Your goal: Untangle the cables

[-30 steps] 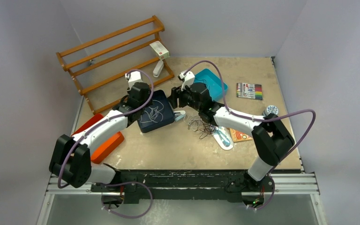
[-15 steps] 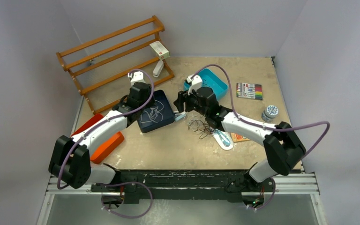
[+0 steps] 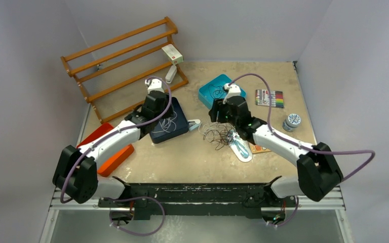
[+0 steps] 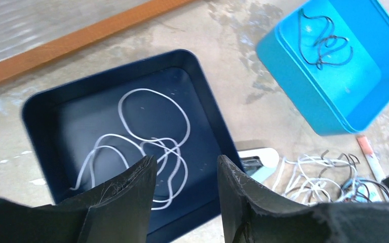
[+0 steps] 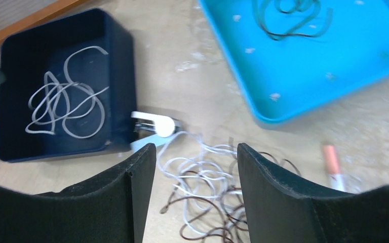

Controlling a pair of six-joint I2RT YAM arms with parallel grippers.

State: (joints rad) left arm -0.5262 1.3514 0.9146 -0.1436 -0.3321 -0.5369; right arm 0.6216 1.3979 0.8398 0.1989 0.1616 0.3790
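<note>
Below my left claw [image 4: 186, 167] sits a dark blue box [image 4: 40, 109] on the table [image 4: 233, 30]. The claw hovers over the box's near edge. Its two black fingers are moderately apart and nothing is between them. Through the gap, and just beyond the fingertips, a white cable [image 4: 152, 126] lies in loose, overlapping loops on the floor of the box. Farther out and to this claw's right stands a teal box [image 4: 304, 106], with a thin dark cable [image 4: 326, 45] curled inside it.

My right claw [image 5: 196, 152] hangs above the bare table, its fingers spread wide and empty. Directly beneath the fingertips lies a tangle [image 5: 207, 177] of thin white and brown cables, their loops crossing one another. The tangle touches neither box. Just beyond this claw's left finger is a small white clip [image 5: 154, 124], close beside a corner of the dark blue box, and a white strand of the tangle reaches it. A pink pen [image 5: 333, 159] lies on the table off this claw's right finger. The teal box is ahead and to the right of this claw, and the dark blue box is ahead and to its left.

From above, the two claws are well apart, the left over the dark blue box and the right between the teal box and the tangle.
</note>
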